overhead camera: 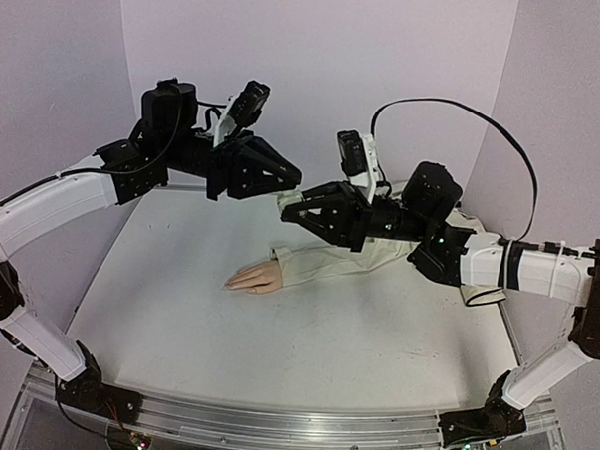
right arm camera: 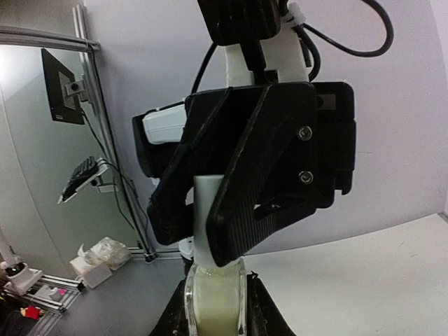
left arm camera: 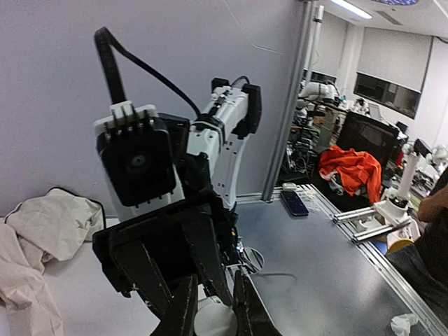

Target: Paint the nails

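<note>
The front of the bench, in the lower half of the top view, lies open, so the fake hand can be reached from the front and the left. Just behind it, above the sleeve, the left gripper and right gripper meet, jaws closed on a white cap and a small bottle. They block that side. Walls close the back and sides.

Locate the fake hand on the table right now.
In the top view the fake hand lies flat near the middle of the table, slightly left of centre, fingers pointing left, sticking out of the beige sleeve on its right.
</note>
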Motion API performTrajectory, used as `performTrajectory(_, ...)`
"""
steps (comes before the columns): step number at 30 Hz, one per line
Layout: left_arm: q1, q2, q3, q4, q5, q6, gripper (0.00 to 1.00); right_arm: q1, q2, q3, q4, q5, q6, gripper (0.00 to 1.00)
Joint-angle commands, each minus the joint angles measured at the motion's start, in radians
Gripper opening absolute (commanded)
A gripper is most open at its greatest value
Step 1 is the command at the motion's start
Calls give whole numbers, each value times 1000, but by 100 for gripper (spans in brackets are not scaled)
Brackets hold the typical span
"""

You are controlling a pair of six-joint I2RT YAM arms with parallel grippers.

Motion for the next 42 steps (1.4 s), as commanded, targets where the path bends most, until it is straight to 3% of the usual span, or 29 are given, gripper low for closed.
performTrajectory(1,-24,51,27,-128,260,26,0,-29,-65,52,356,-11,154,0)
performTrajectory(3,-18,57,37,-128,259,14,1,-30,-75,48,356,-7,152,0)
performTrajectory(7,20,26,24,-127,88,-48,30,-39,-109,14,292,56,61,0)
performTrajectory(9,52,-10,2,-128,24,-82,39,-40,-133,5,165,128,-31,0)
performTrajectory(12,90,-72,-53,-130,-39,-121,64,-41,-166,-8,5,247,-155,0)
performTrajectory(15,103,-127,-111,-149,-108,-139,80,-39,-181,-9,-102,374,-260,0)
performTrajectory(17,103,-144,-122,-171,-178,-172,85,-39,-179,-6,-145,453,-314,0)
performTrajectory(20,103,-144,-105,-197,-347,-285,84,-36,-156,2,-166,593,-348,0)
performTrajectory(24,98,-144,-73,-200,-545,-459,79,14,-100,20,-163,904,-366,0)
performTrajectory(27,61,-142,-42,-198,-643,-465,77,75,-51,30,-135,1085,-396,0)
performTrajectory(28,52,-139,-29,-196,-674,-451,71,101,-33,42,-128,1123,-413,0)
performTrajectory(33,38,-91,31,-197,-687,-405,67,184,49,100,-125,1236,-463,0)
performTrajectory(42,27,-69,33,-194,-715,-376,55,242,124,167,-124,1251,-480,0)
